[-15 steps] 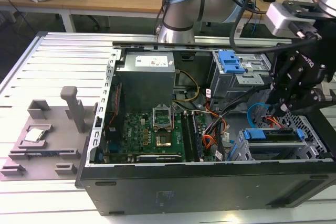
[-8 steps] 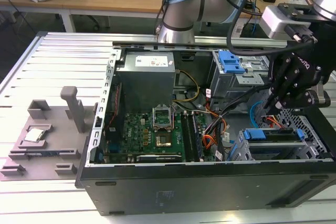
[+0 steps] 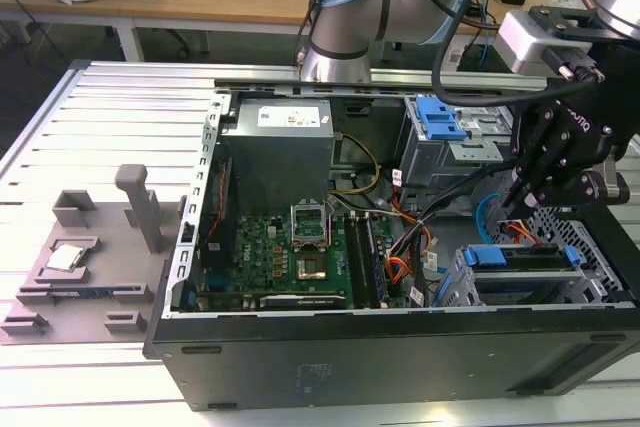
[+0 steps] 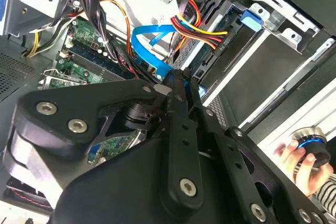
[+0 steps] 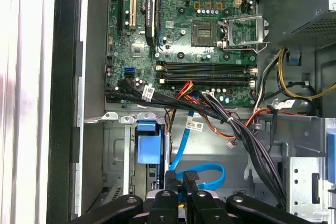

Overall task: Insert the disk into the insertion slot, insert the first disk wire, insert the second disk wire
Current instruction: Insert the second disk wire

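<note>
Fig. Wire step at the drive cage. The flat silver hard drive [image 3: 520, 259], framed by its bright blue plastic carrier, sits inside the silver-grey perforated sheet-metal drive cage [image 3: 452, 292], at the exterior view's right of the open black PC case [image 3: 400, 367]. The black two-finger gripper [image 4: 176, 80] hangs just beside the drive's connector end, fingers pressed together on the end of a flat blue data cable [image 4: 149, 45]; the plug itself is hidden btw. the pads. A red/yellow/black power-wire bundle [image 4: 197, 27] runs to the drive, apparently plugged in. To do this well (judgement): keep the plug square w/ its socket, approach straight along the drive's axis, push gently, and leave the cable loop slack so it neither twists the plug nor drags on neighbouring wires
</note>
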